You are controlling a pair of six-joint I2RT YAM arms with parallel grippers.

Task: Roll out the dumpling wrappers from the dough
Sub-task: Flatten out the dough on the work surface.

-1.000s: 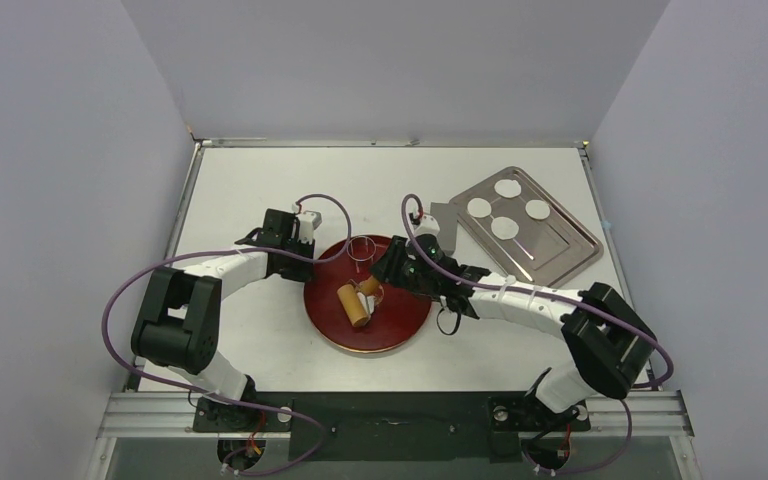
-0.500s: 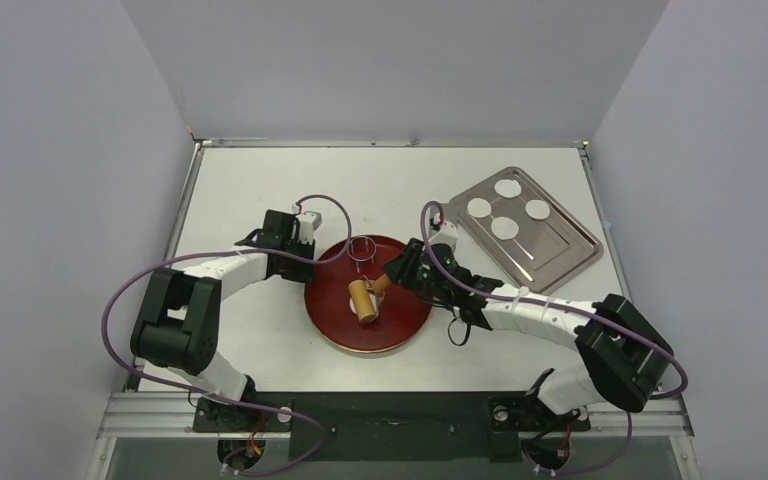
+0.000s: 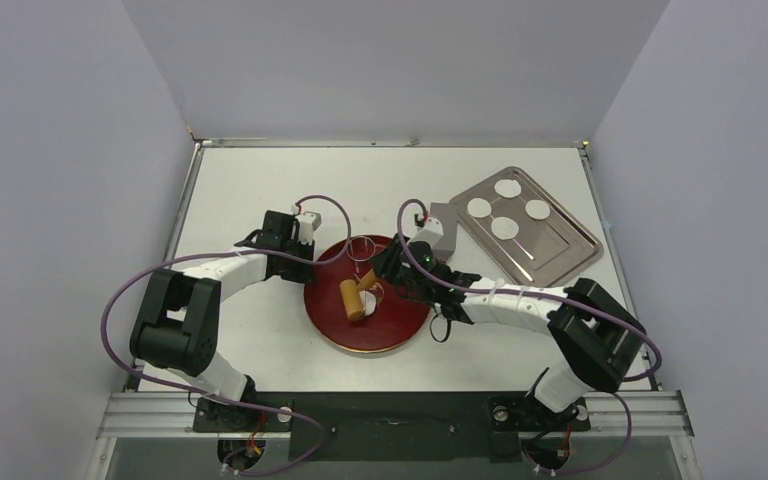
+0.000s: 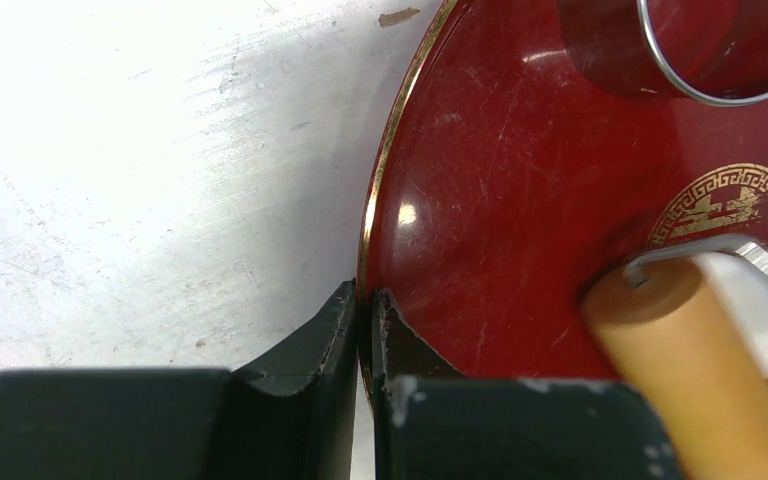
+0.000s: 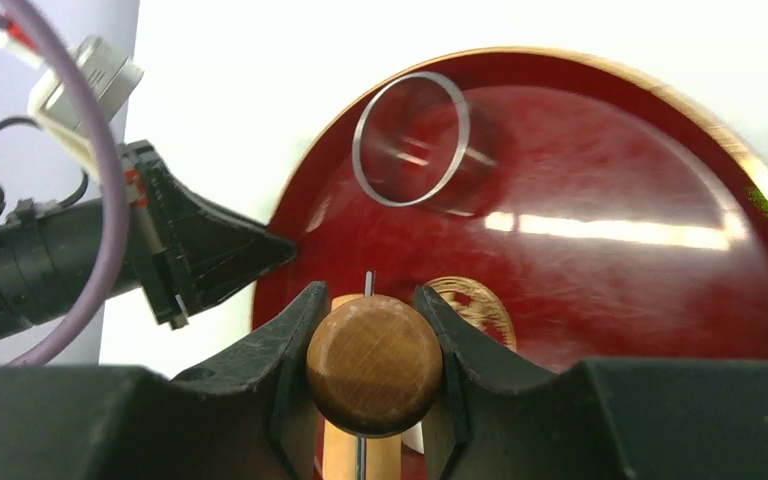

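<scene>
Right pincer [image 5: 368, 300] clamped on the end of the wooden cylindrical rolling pin [image 3: 354, 300]; small white dough lump [image 4: 755, 315] just ahead of its tips.
Pin's roller lies at an angle to the handle in the jaws, and the dough touches its side on the round red lacquer plate [image 4: 480, 200]. Right arm is nearer. Left pincer [image 4: 365, 300] closed, pinching the plate's rim.

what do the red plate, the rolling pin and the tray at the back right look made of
plate: glossy lacquer or plastic, hard to tell which; deep red with sharp highlights, fine scratches, a gold rim line.
rolling pin: unfinished-looking wood; matt tan, grain showing on its round end.
tray: metal, likely stainless steel; silvery, reflective, with pressed ridges.
</scene>
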